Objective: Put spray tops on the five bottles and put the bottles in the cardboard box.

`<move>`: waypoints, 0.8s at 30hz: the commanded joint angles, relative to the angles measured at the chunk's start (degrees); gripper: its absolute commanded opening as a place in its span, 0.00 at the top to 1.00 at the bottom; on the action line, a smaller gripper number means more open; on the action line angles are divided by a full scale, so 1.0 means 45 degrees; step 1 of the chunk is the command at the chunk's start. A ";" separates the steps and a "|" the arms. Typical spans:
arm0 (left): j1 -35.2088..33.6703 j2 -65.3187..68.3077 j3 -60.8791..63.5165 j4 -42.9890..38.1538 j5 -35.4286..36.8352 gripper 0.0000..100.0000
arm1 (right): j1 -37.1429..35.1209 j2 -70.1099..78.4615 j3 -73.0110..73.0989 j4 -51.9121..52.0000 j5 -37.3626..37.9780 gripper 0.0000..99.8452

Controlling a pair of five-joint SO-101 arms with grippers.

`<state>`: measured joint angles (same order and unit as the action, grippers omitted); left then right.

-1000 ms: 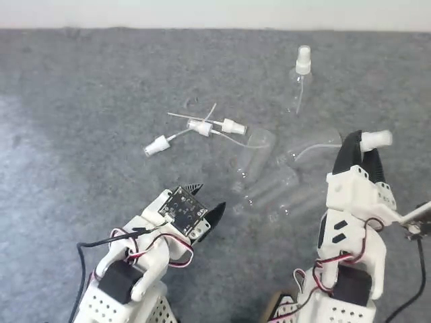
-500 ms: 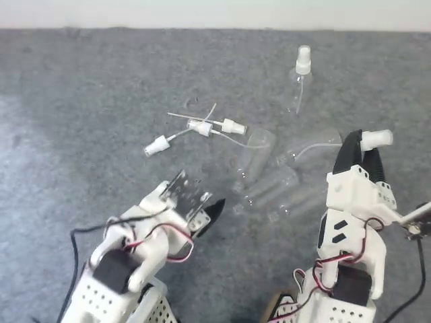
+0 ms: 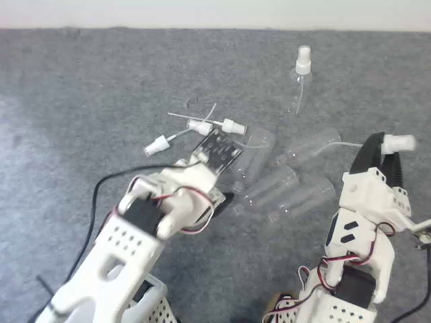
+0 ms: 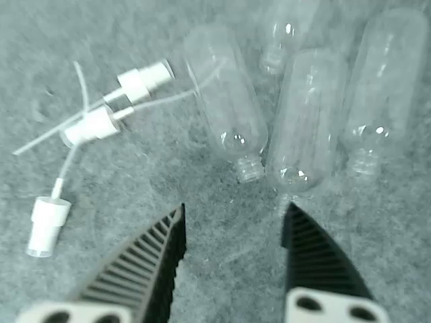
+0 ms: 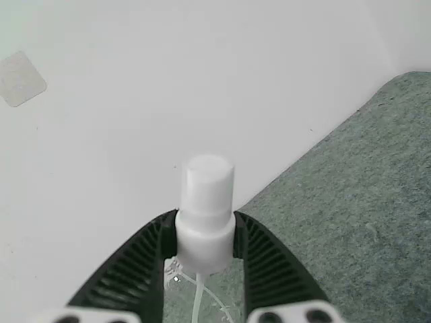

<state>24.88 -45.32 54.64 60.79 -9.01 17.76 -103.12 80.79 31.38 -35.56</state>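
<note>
Left end effector (image 4: 234, 217) hung spread, low over necks of capless bottles (image 4: 225, 101) lying mid-table. Right end effector (image 5: 205, 229) pinched spray top (image 5: 207, 192), aloft near table's right edge. Three loose spray tops (image 3: 202, 126) lay beside bottles; capped bottle (image 3: 300, 81) stood near far edge.

Grey carpeted table (image 3: 81, 87) carries loose bottles (image 3: 275, 186) and spray tops (image 3: 233, 126).

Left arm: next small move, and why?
Probably lower the left gripper and close on the capless bottle lying just ahead. Its jaws are open, with that bottle's neck facing them, while the right gripper holds a spray top ready to fit.
</note>
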 commanded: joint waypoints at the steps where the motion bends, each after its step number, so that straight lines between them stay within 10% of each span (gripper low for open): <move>1: 0.0527 0.1700 -0.1338 -0.0313 0.0684 0.74 | 0.0205 -0.0166 -0.0098 -0.0322 -0.0098 0.99; 24: 0.2422 1.0315 -0.4757 -0.1875 0.1231 0.74 | 0.0830 -0.0186 -0.0176 -0.0342 -0.0117 0.99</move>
<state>34.20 -0.84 36.97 53.58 -4.18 20.92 -103.12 80.79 31.38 -35.56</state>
